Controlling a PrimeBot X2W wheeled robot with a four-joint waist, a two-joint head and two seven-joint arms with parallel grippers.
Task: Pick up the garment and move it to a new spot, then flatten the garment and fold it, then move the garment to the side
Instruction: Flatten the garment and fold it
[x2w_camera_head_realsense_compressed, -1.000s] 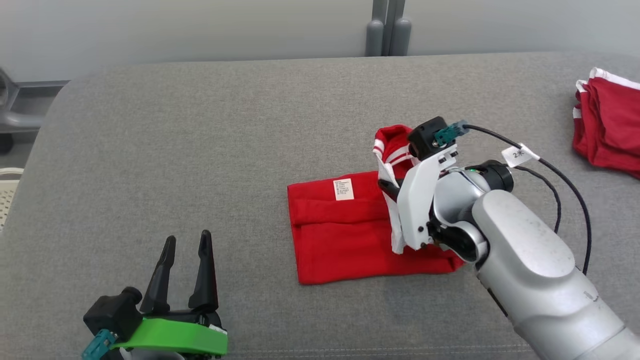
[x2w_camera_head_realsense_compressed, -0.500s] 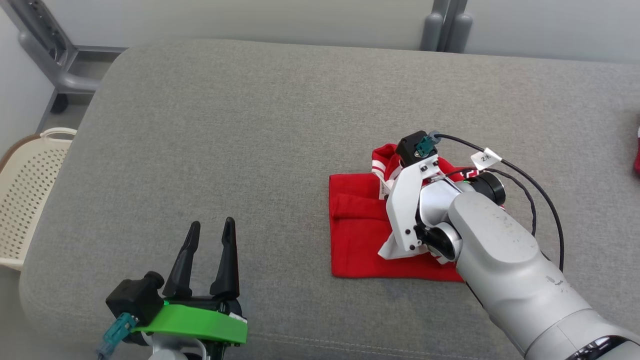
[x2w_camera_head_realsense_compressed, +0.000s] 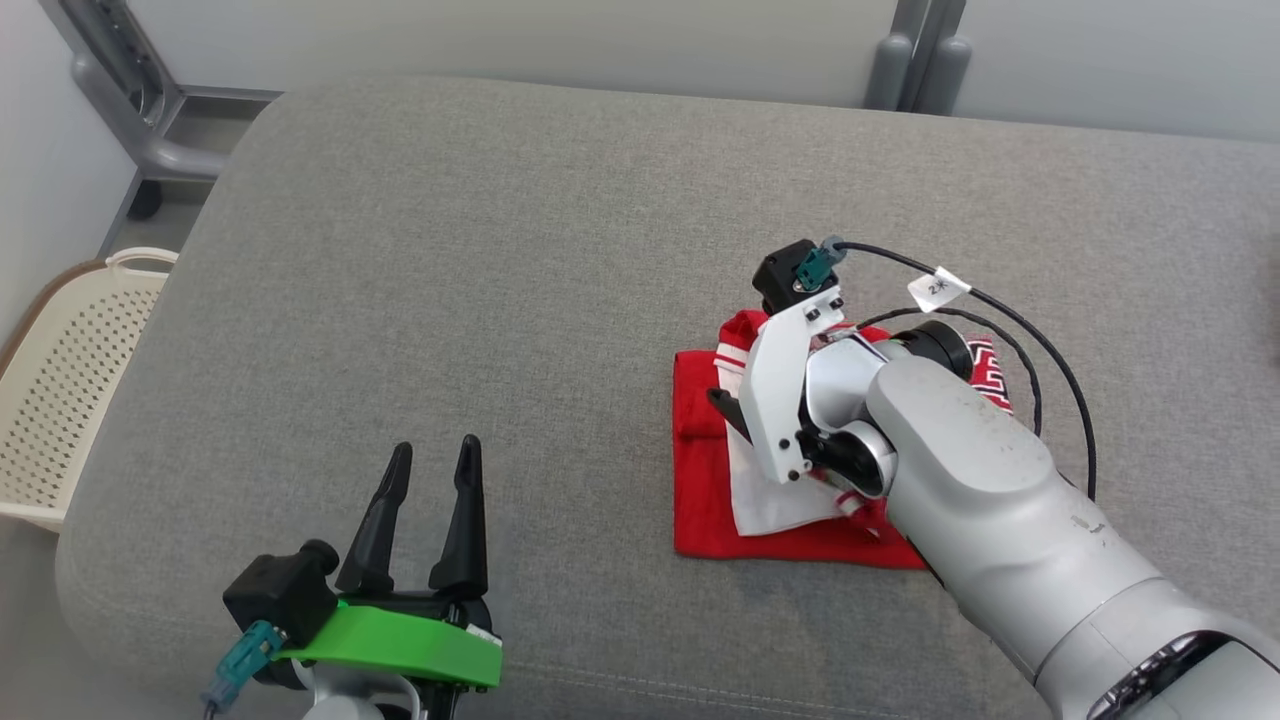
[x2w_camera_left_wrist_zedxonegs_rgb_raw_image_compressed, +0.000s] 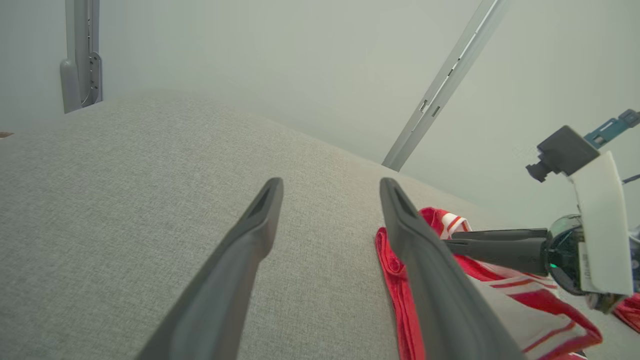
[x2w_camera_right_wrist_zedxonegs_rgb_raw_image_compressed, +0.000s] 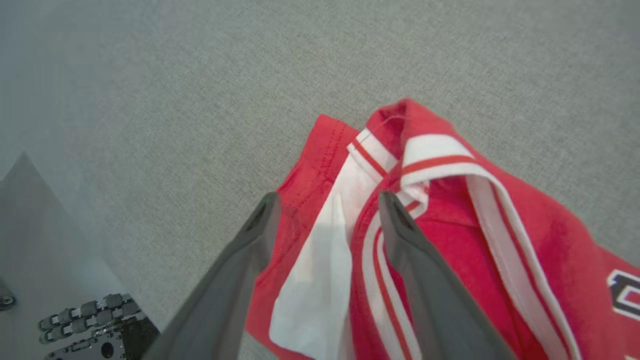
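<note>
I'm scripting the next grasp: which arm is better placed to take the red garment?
Right, probably: the right tool hangs open over the garment; the left tool, also open, sits apart over the grey cushion.

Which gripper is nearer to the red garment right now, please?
Right. The right gripper hangs open directly over the red garment, fingers pointing across its folded layers. The left gripper is apart from it, off to its left over the grey cushion.

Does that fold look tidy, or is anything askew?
The garment isn't folded neatly: its white-striped flap lies bunched and crooked on top, beneath the open right gripper.
</note>
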